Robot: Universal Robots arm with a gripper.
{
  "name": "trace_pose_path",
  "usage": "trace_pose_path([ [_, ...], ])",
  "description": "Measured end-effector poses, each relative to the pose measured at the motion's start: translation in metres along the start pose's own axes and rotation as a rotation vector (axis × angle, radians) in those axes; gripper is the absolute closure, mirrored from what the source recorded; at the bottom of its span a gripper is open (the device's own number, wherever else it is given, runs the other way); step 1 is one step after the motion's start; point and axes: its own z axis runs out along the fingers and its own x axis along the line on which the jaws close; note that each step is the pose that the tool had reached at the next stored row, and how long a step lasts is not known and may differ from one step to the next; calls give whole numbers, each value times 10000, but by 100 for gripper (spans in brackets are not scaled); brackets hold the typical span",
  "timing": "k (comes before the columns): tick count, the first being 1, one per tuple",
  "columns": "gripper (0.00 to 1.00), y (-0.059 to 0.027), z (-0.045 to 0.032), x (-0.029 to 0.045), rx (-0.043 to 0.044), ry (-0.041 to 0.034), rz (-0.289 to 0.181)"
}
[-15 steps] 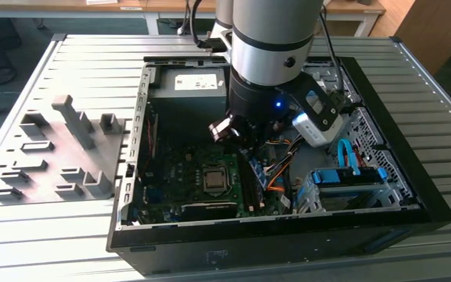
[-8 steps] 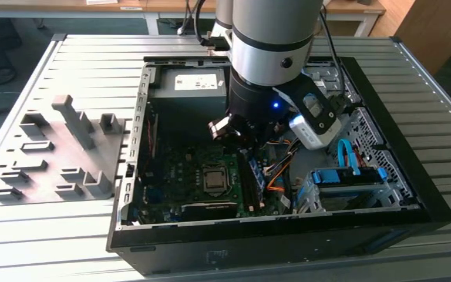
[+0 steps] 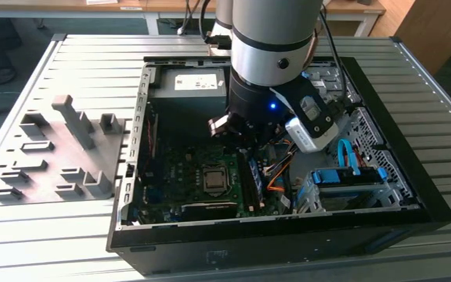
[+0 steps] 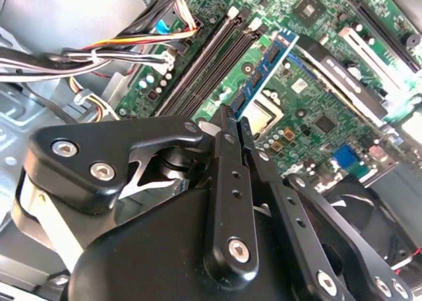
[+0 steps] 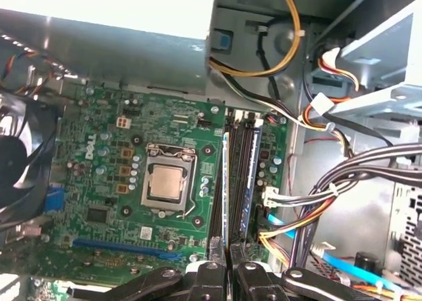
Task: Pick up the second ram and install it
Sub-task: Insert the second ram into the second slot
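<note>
The tool point(image 4: 232, 126) is clenched on the second ram point(image 4: 262, 74), gripping near the middle of the stick, which juts edge-on above the motherboard point(image 5: 99, 182). In the first wrist view the stick point(image 5: 225, 189) stands over the long black slots point(image 5: 237, 175), just beside the CPU socket point(image 5: 166, 187). Cables point(image 5: 343, 182) crowd the slots' far side from the socket.

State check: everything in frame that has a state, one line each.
end effector: shut on ram
ram: gripped near its middle, held over the board, not seated in a slot
CPU socket: frame closed, chip in, no cooler on it
case: lying on its side, panel off, open
</note>
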Motion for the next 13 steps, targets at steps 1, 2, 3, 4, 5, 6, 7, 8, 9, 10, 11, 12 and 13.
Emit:
trace_pose_path([
  [1,86,0,1,0,3,-2,99],
  [2,86,0,1,0,7,-4,207],
  [3,86,0,1,0,11,-5,304],
  [4,86,0,2,0,14,-7,402],
  [5,86,0,2,0,17,-8,496],
  [6,86,0,2,0,20,-10,590],
  [7,86,0,3,0,24,-11,681],
  [8,86,0,3,0,27,-13,771],
  [9,86,0,3,0,30,-14,861],
  [10,86,0,3,0,34,-16,956],
  [11,86,0,4,0,37,-17,1046],
  [12,86,0,4,0,40,-18,1137],
  [13,86,0,5,0,43,-20,1231],
])
